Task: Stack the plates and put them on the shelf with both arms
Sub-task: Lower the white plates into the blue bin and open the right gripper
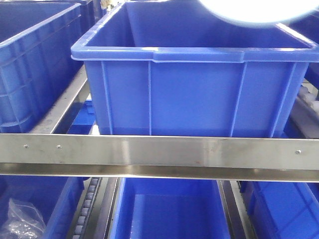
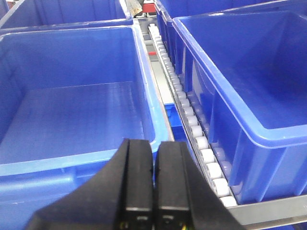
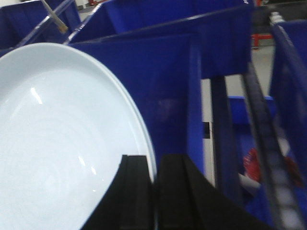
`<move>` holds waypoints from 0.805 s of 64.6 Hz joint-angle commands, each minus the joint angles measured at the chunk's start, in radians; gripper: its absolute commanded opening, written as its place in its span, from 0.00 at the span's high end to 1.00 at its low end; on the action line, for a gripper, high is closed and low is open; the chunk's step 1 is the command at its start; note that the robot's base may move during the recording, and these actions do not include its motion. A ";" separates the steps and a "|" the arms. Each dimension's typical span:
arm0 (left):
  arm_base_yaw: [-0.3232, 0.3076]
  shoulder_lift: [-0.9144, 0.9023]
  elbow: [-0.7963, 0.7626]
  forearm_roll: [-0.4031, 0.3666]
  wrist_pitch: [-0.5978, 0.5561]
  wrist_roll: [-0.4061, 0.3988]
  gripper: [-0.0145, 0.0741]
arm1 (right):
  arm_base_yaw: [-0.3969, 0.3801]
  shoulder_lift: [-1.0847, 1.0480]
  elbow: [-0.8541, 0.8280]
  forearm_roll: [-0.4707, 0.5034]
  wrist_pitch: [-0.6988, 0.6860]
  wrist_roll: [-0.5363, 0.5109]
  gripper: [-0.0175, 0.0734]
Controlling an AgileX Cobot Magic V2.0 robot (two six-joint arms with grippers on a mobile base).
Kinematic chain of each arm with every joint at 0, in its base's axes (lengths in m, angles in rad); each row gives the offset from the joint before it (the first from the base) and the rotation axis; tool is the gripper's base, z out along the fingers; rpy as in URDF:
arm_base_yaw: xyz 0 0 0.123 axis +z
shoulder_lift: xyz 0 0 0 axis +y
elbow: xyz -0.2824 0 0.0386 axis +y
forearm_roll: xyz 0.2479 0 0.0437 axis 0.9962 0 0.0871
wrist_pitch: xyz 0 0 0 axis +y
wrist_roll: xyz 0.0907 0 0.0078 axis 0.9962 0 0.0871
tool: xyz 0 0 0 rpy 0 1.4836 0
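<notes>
A pale bluish-white plate (image 3: 57,143) fills the left of the right wrist view, held up on edge in front of blue bins. My right gripper (image 3: 154,160) is shut on its rim, one finger on the plate's face and the other behind it. In the front view the same plate (image 1: 249,12) shows only as a bright arc at the top edge, above the big blue bin (image 1: 189,94). I cannot tell whether a second plate lies against it. My left gripper (image 2: 153,143) is shut and holds nothing; it hovers over the near rim of a blue bin (image 2: 72,115).
A steel shelf rail (image 1: 159,152) runs across the front view, with more blue bins above and below it. A white roller track (image 2: 192,124) separates the two bins in the left wrist view. A clear plastic bag (image 1: 22,219) lies in the lower left bin.
</notes>
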 commanded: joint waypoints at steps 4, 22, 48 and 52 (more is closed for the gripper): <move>0.002 0.005 -0.031 -0.002 -0.092 -0.005 0.74 | 0.062 0.180 -0.218 -0.001 -0.117 -0.002 0.75; 0.002 0.005 -0.031 -0.002 -0.092 -0.005 0.74 | 0.069 0.411 -0.421 -0.001 -0.060 -0.002 0.61; 0.002 0.005 -0.031 -0.002 -0.092 -0.005 0.74 | 0.069 0.362 -0.423 -0.003 0.100 -0.003 0.44; 0.002 0.005 -0.031 -0.002 -0.092 -0.005 0.74 | 0.068 0.336 -0.423 -0.015 0.139 -0.019 0.50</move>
